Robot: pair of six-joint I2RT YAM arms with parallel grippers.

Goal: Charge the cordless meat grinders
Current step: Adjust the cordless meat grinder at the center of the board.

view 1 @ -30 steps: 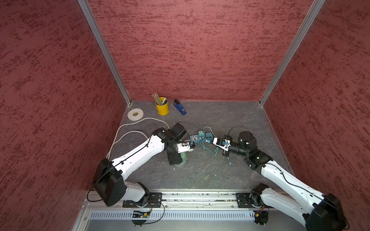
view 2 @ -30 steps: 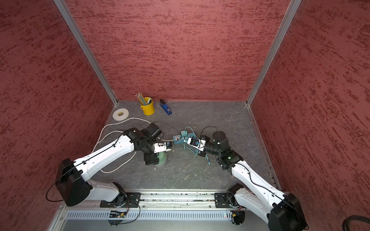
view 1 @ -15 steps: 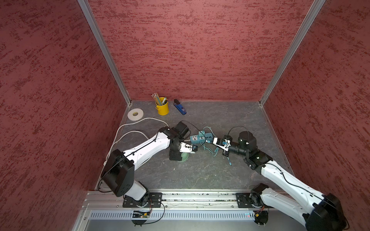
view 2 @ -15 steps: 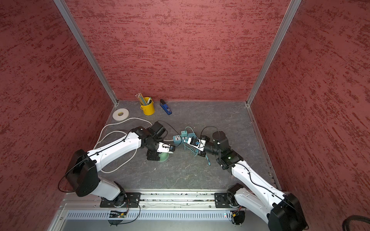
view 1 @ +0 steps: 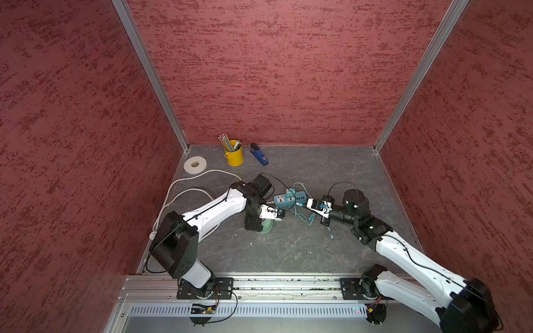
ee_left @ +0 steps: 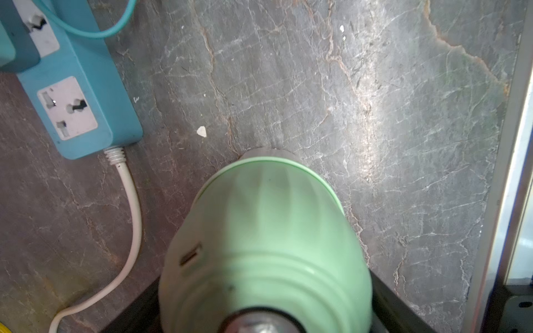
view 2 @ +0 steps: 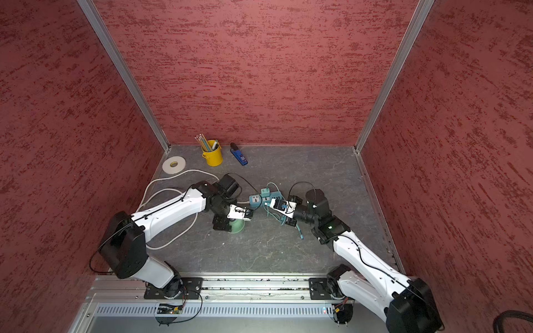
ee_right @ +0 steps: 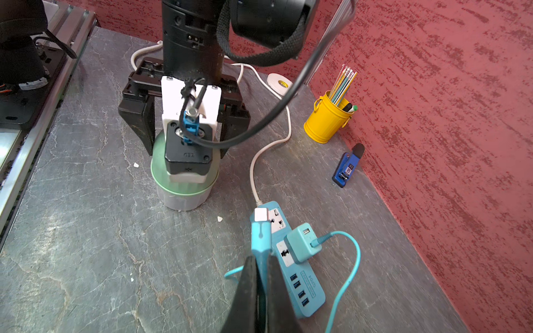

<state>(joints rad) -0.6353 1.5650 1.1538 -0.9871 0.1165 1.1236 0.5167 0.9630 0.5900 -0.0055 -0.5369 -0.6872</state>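
Currently the cordless meat grinder (view 1: 267,227) is standing upright on the grey table (view 1: 288,253), near the centre, at about 7 o'clock from the teal power strip (view 1: 288,199). The left gripper (ee_right: 186,151) is pointing straight down over it, jaws spread wide, with one black finger (ee_right: 142,127) on each side of the green dome. Whether the pads are pressing on the dome or standing just off it cannot be told. In the left wrist view, a small slot (ee_left: 190,255) is showing in the grinder's wall, on the side turned toward the power strip.

The right gripper (ee_right: 261,261) is clamping fully down on the teal charging cable (ee_right: 357,253), pinching it just behind the connector. The connector's white tip (ee_right: 261,214) is hanging near the strip, at about 2 o'clock from the grinder and apart from it. The cable's other end is sitting in a teal adapter (ee_right: 301,242) plugged into the strip. A white cord (view 1: 184,190) is running from the strip toward 9 o'clock.

At 11 o'clock, along the back wall, a yellow pencil cup (view 1: 234,157), a blue stapler (view 1: 259,157) and a roll of white tape (view 1: 195,165) are sitting well apart from both grippers.
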